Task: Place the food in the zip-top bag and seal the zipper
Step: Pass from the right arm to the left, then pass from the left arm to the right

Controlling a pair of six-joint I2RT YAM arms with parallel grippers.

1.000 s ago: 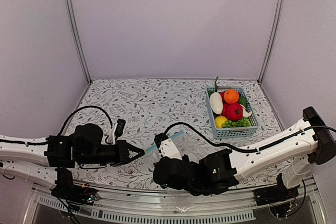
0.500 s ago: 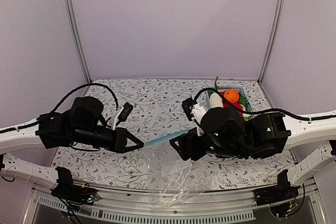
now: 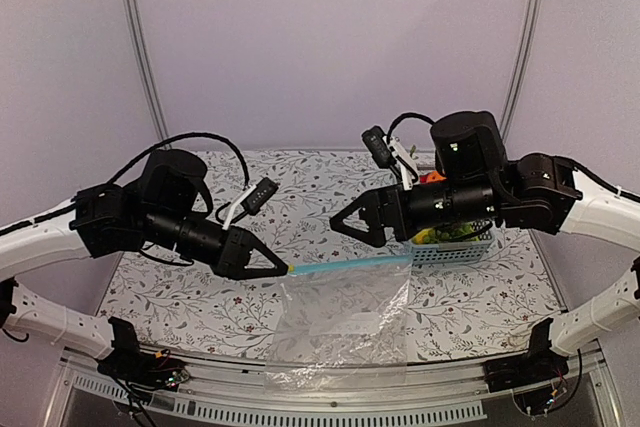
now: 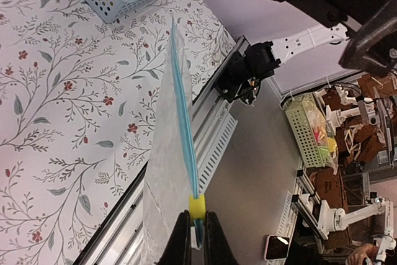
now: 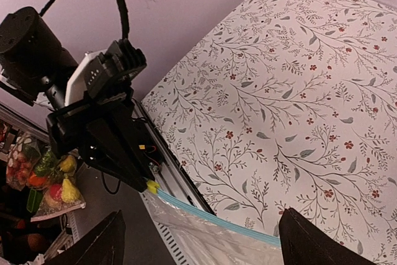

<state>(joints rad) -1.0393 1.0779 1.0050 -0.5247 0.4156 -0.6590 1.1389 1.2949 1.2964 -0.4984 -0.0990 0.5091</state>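
Crinkly clear plastic bag (image 3: 345,317) hangs from its thin blue zipper strip (image 3: 350,264); left hand (image 3: 283,269) pinches the strip's end, right hand (image 3: 352,231) gapes wide and empty just above.

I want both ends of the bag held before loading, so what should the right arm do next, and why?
Probably close the right gripper on the zipper. The left gripper pinches its end by the yellow tab, holding the zip-top bag up alone, while the right jaws stand wide open with the strip running between them in the wrist view, gripping nothing.
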